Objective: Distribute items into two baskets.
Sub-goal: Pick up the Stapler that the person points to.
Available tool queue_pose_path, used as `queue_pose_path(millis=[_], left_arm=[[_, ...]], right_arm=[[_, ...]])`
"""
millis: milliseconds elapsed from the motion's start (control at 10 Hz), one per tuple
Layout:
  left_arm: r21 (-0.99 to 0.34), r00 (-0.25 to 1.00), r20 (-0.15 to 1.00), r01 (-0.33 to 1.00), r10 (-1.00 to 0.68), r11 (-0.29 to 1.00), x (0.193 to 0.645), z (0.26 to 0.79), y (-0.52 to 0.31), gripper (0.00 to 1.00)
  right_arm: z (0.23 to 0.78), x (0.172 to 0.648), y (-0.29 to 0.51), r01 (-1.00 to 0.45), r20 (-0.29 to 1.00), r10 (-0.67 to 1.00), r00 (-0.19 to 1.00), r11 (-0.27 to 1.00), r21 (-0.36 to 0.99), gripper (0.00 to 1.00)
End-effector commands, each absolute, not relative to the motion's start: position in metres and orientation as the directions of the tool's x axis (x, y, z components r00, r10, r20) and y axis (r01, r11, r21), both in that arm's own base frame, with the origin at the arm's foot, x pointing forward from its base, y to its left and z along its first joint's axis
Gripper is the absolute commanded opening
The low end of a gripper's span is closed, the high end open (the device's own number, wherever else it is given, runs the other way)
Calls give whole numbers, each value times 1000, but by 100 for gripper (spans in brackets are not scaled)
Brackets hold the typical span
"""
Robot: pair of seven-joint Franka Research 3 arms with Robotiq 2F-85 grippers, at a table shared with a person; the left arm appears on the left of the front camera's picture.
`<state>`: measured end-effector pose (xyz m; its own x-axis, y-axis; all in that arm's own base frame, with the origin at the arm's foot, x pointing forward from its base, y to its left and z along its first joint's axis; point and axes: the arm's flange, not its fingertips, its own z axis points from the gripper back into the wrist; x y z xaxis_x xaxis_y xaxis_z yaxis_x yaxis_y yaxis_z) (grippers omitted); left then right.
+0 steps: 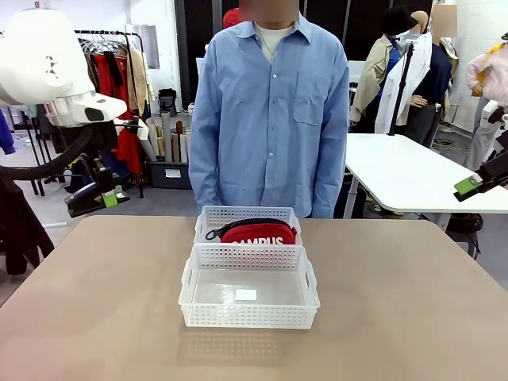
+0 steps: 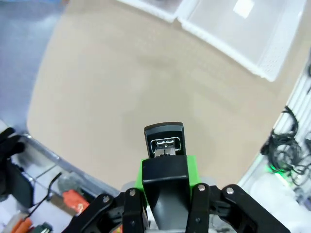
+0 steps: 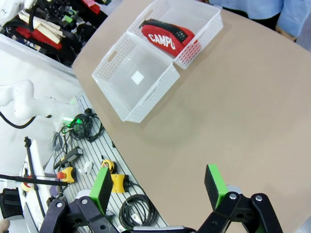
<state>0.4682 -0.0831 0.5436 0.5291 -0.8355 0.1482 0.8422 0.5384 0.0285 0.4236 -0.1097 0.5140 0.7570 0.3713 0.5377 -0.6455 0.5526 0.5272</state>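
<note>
Fingers (image 2: 192, 171) of the left gripper (image 2: 167, 162) clamp the black stapler (image 2: 164, 138) above the surface (image 2: 121, 97), likely bound for the empty near basket (image 1: 248, 317). The red pouch (image 1: 258, 232) occupies the far basket (image 1: 238, 213), and the right gripper (image 3: 160, 187) gapes wide.

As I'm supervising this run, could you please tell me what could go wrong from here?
The left gripper is shut on the stapler with one end sticking out, near the table's edge; it might slip on the way over.
The pouch already fills the far basket; only the near basket is empty, so a release too far could put both together.
</note>
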Motion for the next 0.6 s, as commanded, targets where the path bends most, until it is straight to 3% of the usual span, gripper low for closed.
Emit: queue_pose_path(millis=[0, 100, 500], left_arm=[[16, 481, 141, 873, -866, 487, 457, 551, -86, 0], [29, 529, 148, 842, -836, 538, 468, 544, -83, 0], [29, 529, 148, 842, -836, 538, 468, 544, -83, 0]], right_arm=[[518, 427, -109, -649, 536, 378, 755, 548, 527, 100], [518, 427, -109, -649, 536, 378, 755, 548, 527, 100], [518, 427, -109, -649, 536, 378, 755, 548, 527, 100]])
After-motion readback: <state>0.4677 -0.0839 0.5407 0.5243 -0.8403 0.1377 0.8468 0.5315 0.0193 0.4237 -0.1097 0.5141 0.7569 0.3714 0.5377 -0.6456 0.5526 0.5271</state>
